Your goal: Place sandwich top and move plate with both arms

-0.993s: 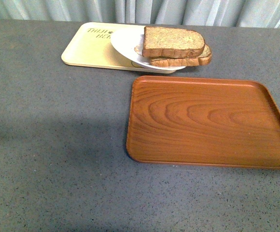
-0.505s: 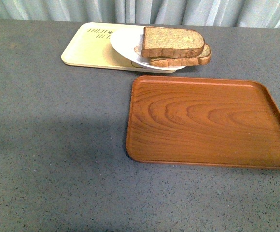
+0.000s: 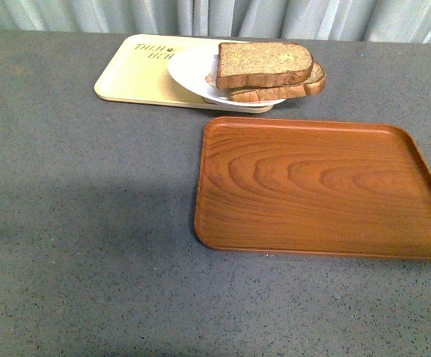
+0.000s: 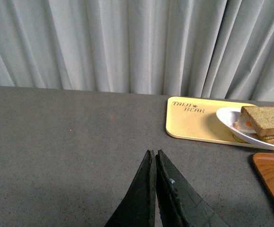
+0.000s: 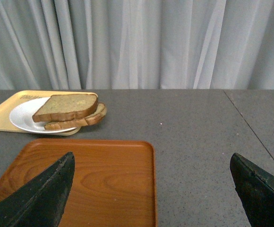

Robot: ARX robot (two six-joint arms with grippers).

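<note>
The sandwich top [image 3: 264, 64], a speckled brown bread slice, lies on a second slice on the white plate [image 3: 193, 73]. The plate rests partly on the pale yellow tray [image 3: 137, 74] at the back, its right part overhanging the tray. Both also show in the left wrist view, sandwich top [image 4: 268, 120] and plate [image 4: 229, 118], and in the right wrist view, sandwich top [image 5: 66, 107] and plate [image 5: 23, 117]. My left gripper [image 4: 153, 153] is shut and empty over bare table, far from the plate. My right gripper [image 5: 152, 163] is wide open, over the brown tray's edge. Neither arm shows in the front view.
A brown wood-grain tray [image 3: 319, 186] lies empty in front of the plate, right of centre; it also shows in the right wrist view [image 5: 94, 184]. A grey curtain [image 5: 137, 42] hangs behind the grey table [image 3: 74, 223].
The plate with the sandwich has shifted slightly to the left on the yellow tray. No arm shows in the front view.
</note>
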